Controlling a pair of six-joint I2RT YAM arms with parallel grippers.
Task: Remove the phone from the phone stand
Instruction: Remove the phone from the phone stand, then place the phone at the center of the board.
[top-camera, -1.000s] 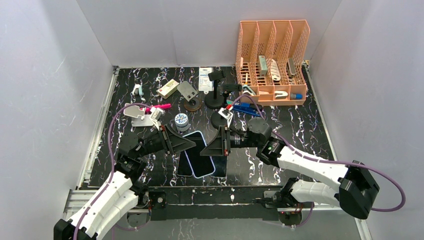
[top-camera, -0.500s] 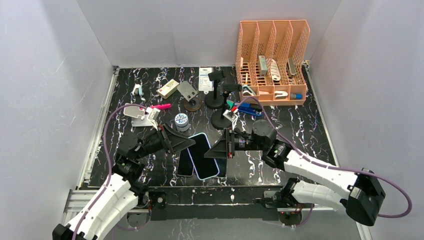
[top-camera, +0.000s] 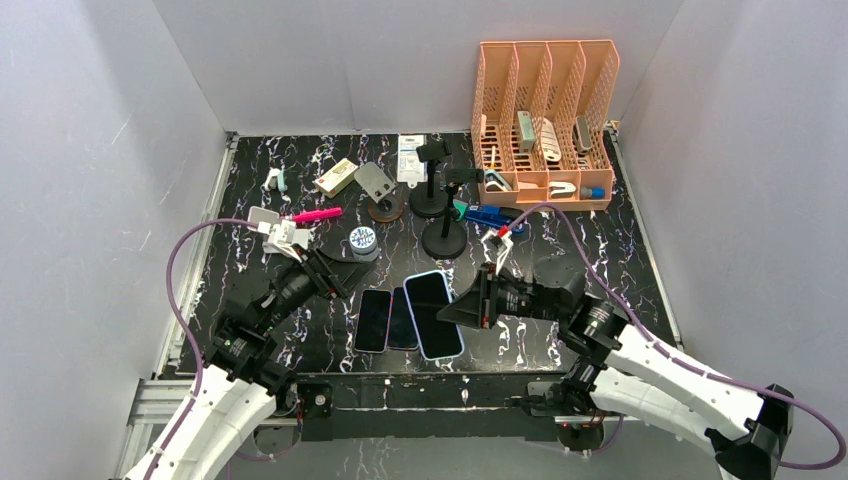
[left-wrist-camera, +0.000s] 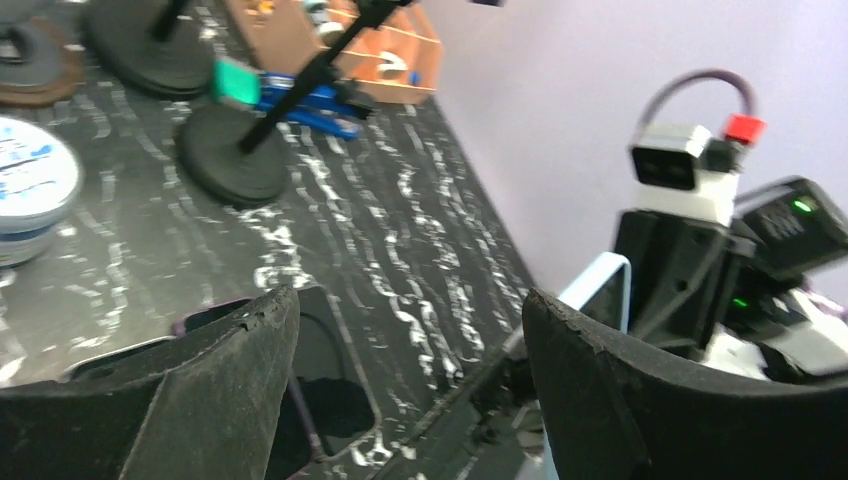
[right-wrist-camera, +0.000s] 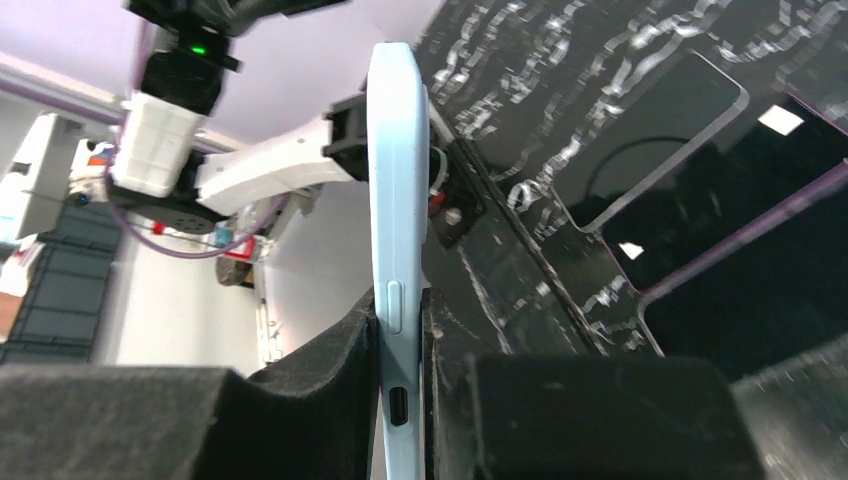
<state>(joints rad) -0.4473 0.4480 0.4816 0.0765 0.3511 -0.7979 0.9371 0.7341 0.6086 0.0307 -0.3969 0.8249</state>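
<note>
The pale blue-cased smartphone is off its perch, so the main part of this job looks done. It is held high over the black marbled surface at the near edge, where three dark phones lie flat.

The right gripper has it by its front and back faces, at one long edge. The right wrist view shows the foam pads pressed against either face of the phone's thin side, right by the side buttons, which is a firm pinch. The phone's far end is clear of the surface.

The left gripper is spread wide with nothing between its pads. It hangs just left of the dark phones.

Further back, the nearer black phone stand on its round base and a second black stand behind it both stand upright, and neither carries a phone. Both are well apart from the held one.

What's left, by my reading, is to lay the phone flat on a bare patch, let go and pull the arm clear.
</note>
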